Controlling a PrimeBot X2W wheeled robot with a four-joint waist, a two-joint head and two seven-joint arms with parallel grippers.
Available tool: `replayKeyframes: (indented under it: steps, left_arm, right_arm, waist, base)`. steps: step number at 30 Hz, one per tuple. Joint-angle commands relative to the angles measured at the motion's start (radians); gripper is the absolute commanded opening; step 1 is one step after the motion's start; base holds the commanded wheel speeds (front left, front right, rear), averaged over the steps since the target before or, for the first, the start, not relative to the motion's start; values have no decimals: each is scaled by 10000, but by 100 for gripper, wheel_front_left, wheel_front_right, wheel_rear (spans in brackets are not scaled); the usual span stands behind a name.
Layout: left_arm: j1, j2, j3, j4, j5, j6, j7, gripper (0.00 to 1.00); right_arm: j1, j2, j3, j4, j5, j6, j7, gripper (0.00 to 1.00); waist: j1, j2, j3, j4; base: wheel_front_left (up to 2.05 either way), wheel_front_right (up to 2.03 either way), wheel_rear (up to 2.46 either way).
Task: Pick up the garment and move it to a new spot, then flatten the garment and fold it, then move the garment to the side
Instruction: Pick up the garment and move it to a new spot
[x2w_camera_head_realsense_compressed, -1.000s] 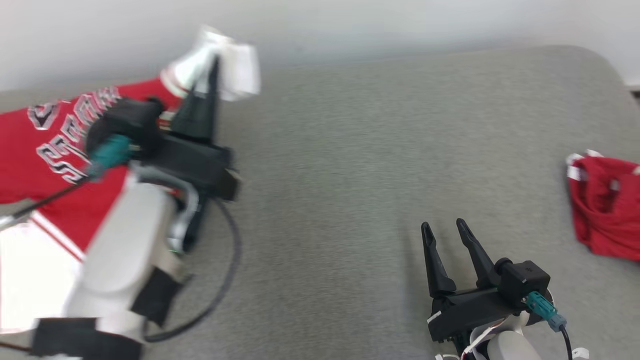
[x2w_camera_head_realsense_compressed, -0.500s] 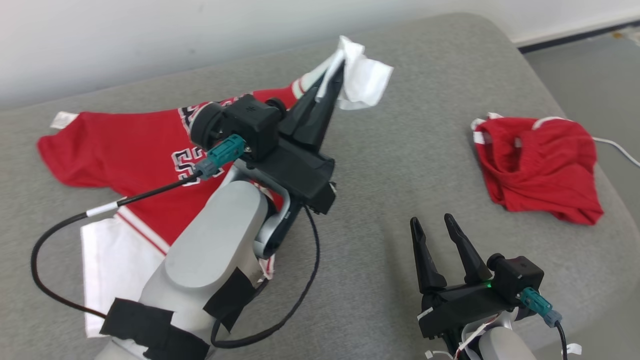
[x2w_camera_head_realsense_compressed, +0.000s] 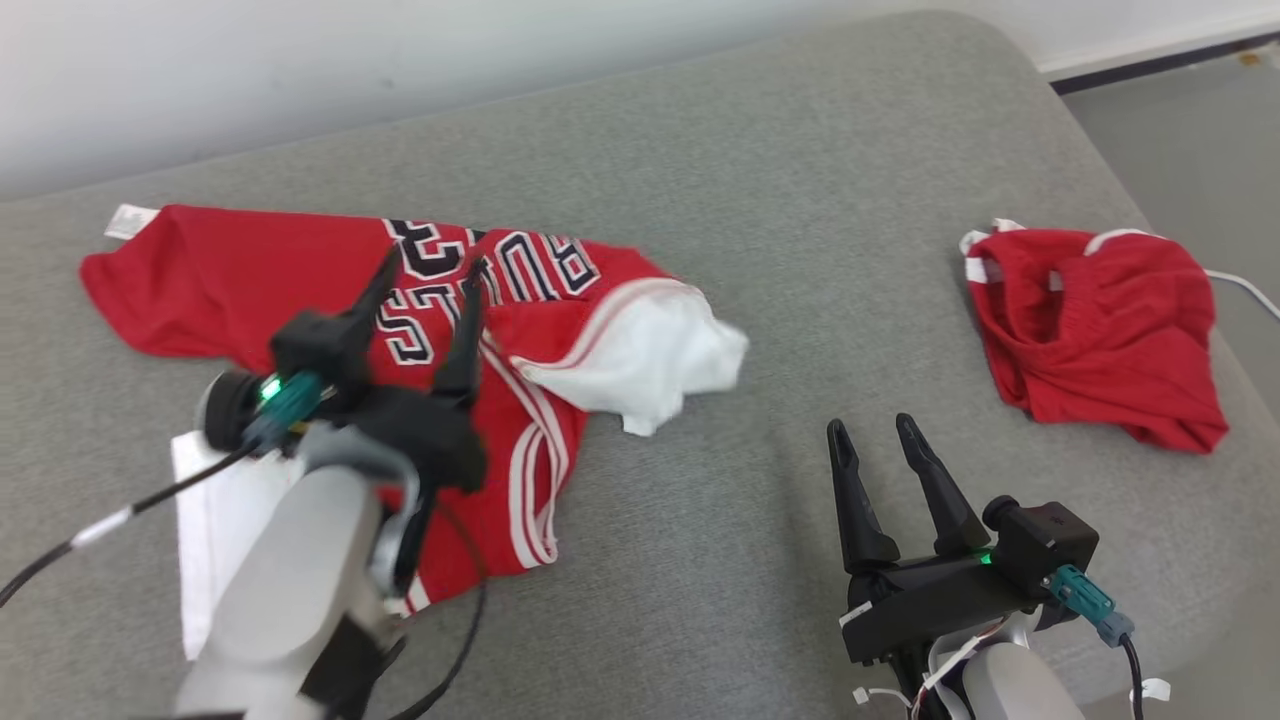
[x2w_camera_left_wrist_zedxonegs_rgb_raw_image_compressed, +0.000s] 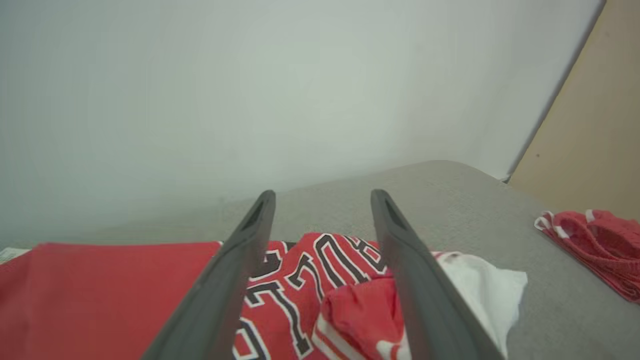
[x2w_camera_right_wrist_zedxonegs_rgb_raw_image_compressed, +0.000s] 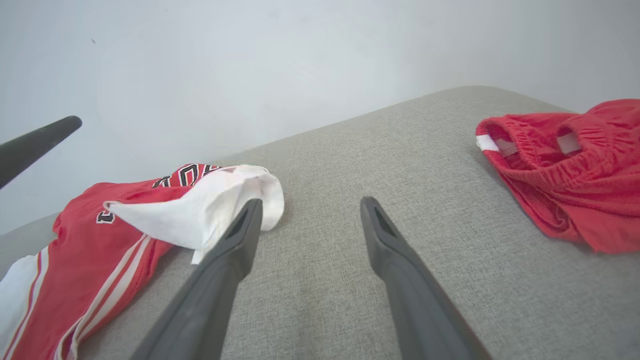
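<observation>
**Jersey lying loose on the pad, both grippers spread and holding nothing**

The garment (x2w_camera_head_realsense_compressed: 300, 280), a red jersey with black-and-white lettering and white striped trim, is lying on the left half of the grey upholstered pad (x2w_camera_head_realsense_compressed: 800, 200). It is stretching from near the pad's left edge toward the middle. It is not lying flat. One white sleeve (x2w_camera_head_realsense_compressed: 650, 365) is sitting bunched and puffed up at the jersey's right end, toward the centre of the pad. Another white panel is showing at the near left, partly under the left forearm. A small white tag is sticking out at the jersey's far left corner.

The left gripper (x2w_camera_head_realsense_compressed: 434, 258) is hovering over the lettered part of the jersey. Its two dark fingers are standing well apart with nothing between them. In the left wrist view the lettering and a crumpled red fold are showing in the gap between the fingers.

The right gripper (x2w_camera_head_realsense_compressed: 870, 425) is hanging over bare pad at the near right. Its fingers are likewise spread and gripping nothing. It is sitting apart from the jersey, with the white sleeve just off to its left.

A crumpled pair of red shorts (x2w_camera_head_realsense_compressed: 1100, 330) with white trim is lying near the pad's right edge, well apart from the jersey. A white cable (x2w_camera_head_realsense_compressed: 1240, 290) is running past just beyond the shorts. A pale wall (x2w_camera_head_realsense_compressed: 400, 60) is rising behind the pad's far edge.
</observation>
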Motion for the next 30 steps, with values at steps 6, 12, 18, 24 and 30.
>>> replayKeyframes:
  steps: [6, 12, 18, 24, 30]
  left_arm:
    - [1681, 327, 1426, -915, 623, 91, -29, 100]
    - [3550, 181, 2749, -2312, 1486, 41, -30, 100]
    - [5240, -240, 3928, -3301, 2081, -84, -30, 100]
    - [6507, -546, 4658, -3830, 2535, -182, -29, 100]
    - [7447, -693, 4978, -4313, 2806, -274, -30, 100]
  right_arm:
    - [101, 30, -67, -11, -184, -26, 5, 100]
    - [236, 27, -121, 75, -317, -27, 5, 100]
    - [505, 25, -189, 168, -443, -27, 4, 100]
    - [892, 26, -315, 282, -637, -27, 4, 100]
    - [1189, 26, -402, 399, -783, -27, 4, 100]
  waist:
    - [-1, -1, -303, 622]
    - [-1, -1, -721, 1064]
    - [-1, -1, -1208, 1408]
    - [-1, -1, -1702, 1702]
    - [-1, -1, -2083, 1852]
  base:
    - [0, 0, 0]
    - [0, 0, 0]
    - [0, 0, 0]
    - [0, 0, 0]
    - [0, 0, 0]
